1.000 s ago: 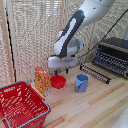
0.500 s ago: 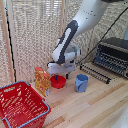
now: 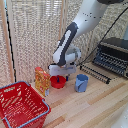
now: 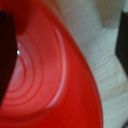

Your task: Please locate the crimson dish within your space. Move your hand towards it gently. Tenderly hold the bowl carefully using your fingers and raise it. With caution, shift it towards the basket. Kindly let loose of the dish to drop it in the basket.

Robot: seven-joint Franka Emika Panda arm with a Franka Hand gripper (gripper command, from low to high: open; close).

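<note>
Fingers straddling red bowl rim, grip unclear; blue cup beside.

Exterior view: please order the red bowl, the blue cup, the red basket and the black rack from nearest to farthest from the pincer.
1. Red bowl: directly under the pincer.
2. Blue cup: just toward the exterior view's right of the bowl.
3. Red basket: lower left of the view.
4. Black rack: far right of the view.
</note>
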